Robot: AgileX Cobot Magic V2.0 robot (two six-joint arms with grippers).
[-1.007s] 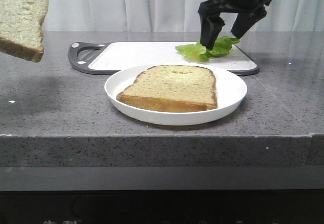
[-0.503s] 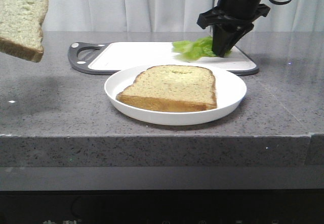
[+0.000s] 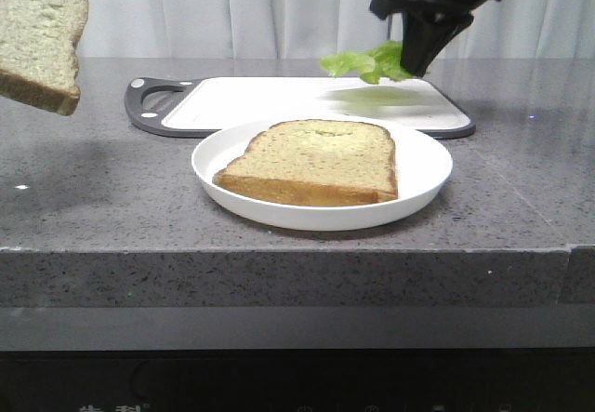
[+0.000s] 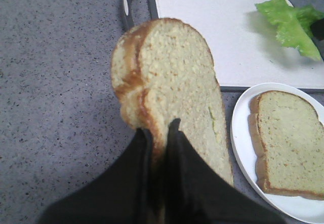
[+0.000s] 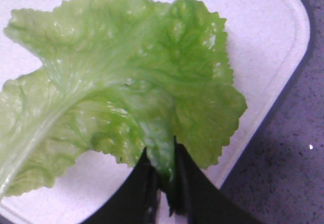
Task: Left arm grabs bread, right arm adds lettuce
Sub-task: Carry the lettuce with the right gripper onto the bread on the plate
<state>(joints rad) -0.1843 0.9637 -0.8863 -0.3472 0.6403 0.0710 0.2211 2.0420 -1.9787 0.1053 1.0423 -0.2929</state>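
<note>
A: What do we see at the left tool (image 4: 161,133)?

B: We see it clamped on the bread (image 4: 172,87), its two black fingers (image 4: 139,153) pinching the crusted edge. In the front view the bread (image 3: 39,35) hangs in the air at the far left, well above the grey worktop (image 3: 93,217).

A: And the right tool (image 5: 163,171)?

B: We find it pinched shut on the lettuce (image 5: 116,87); the leaf's rim passes between the narrow fingertips. From the front, the right tool (image 3: 423,54) holds the lettuce (image 3: 364,62) lifted clear of the white cutting board (image 3: 279,100), with a blurred greenish shadow on the board beneath it.

A: What lies between the two arms?

B: We note a white plate (image 3: 423,166) just in front of the board, carrying a second bread slice (image 3: 316,161) that lies flat. The board's dark handle (image 3: 153,105) points to the left. A pale curtain (image 3: 232,7) closes the background.
</note>
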